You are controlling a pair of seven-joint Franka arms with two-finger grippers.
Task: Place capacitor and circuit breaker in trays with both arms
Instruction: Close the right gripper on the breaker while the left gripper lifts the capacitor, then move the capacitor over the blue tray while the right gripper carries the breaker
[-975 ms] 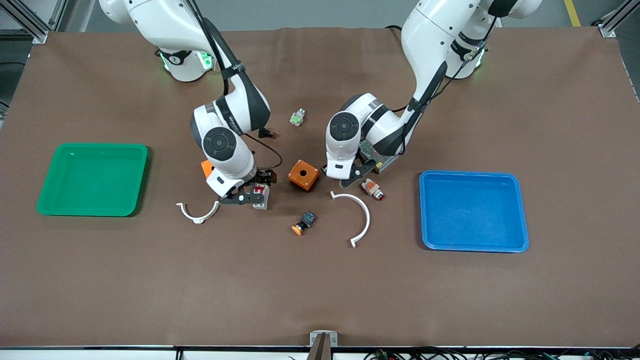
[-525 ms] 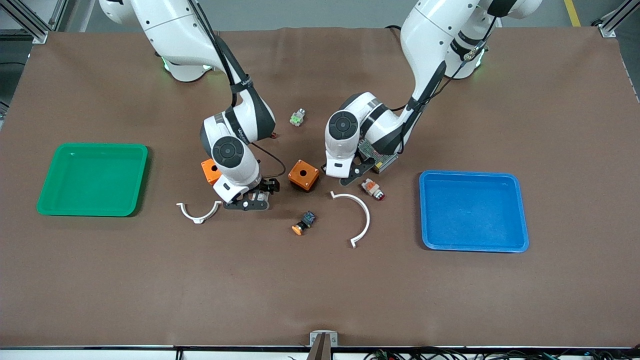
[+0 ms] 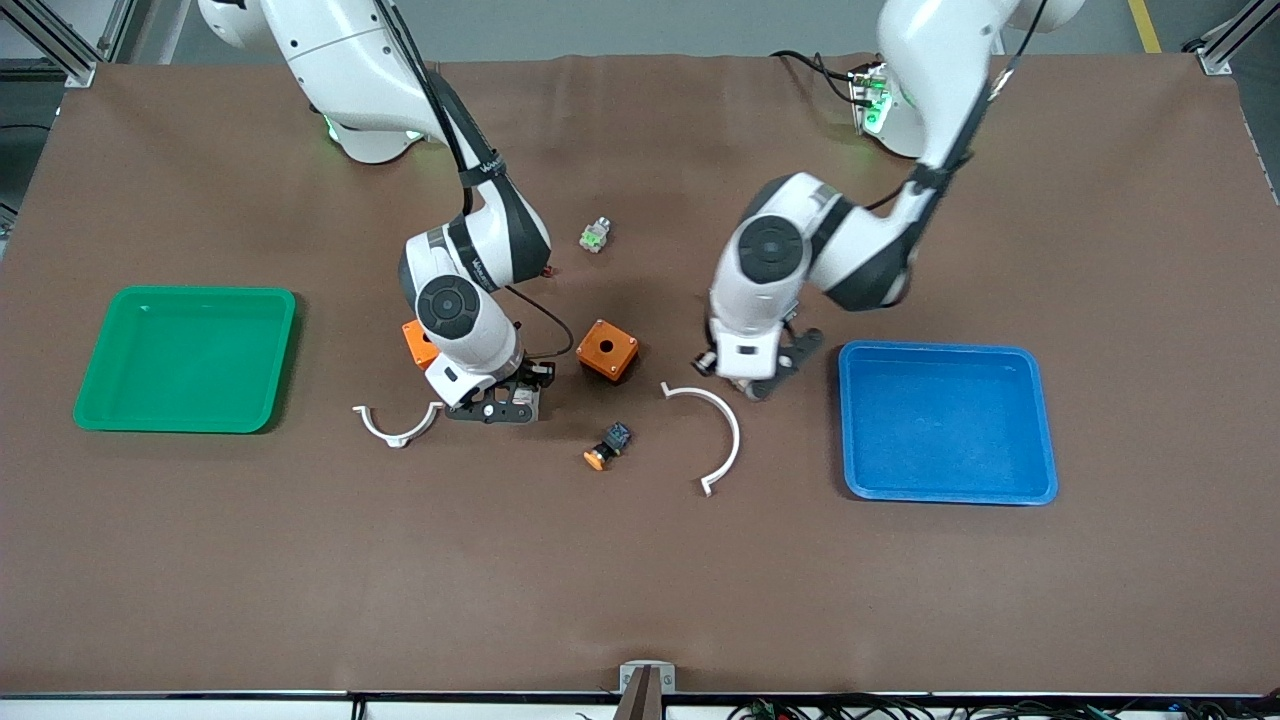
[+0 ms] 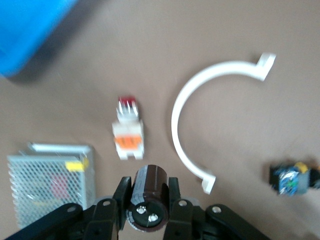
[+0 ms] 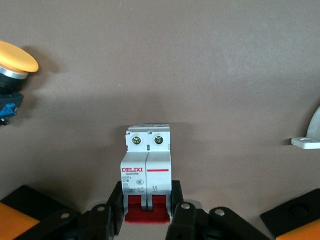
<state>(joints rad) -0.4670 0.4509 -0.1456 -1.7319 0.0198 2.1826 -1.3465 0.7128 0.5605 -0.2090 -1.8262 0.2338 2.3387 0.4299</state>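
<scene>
On the brown table [image 3: 640, 580], the circuit breaker [image 5: 147, 172] is gripped at its red end by the right gripper [image 3: 497, 402] beside an orange box [image 3: 607, 349]. The capacitor [image 4: 148, 197] is clamped in the left gripper [image 4: 148, 210], lifted over the white-and-orange button [image 4: 128, 135].

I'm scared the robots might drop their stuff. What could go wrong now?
The left gripper pinches the round capacitor only by its sides, so it might slip out before reaching the blue tray.

It hangs over the white-and-orange button and the white curved clip, so a drop could knock them.

The right gripper holds the circuit breaker only at its red end; it might tilt when lifted.
</scene>
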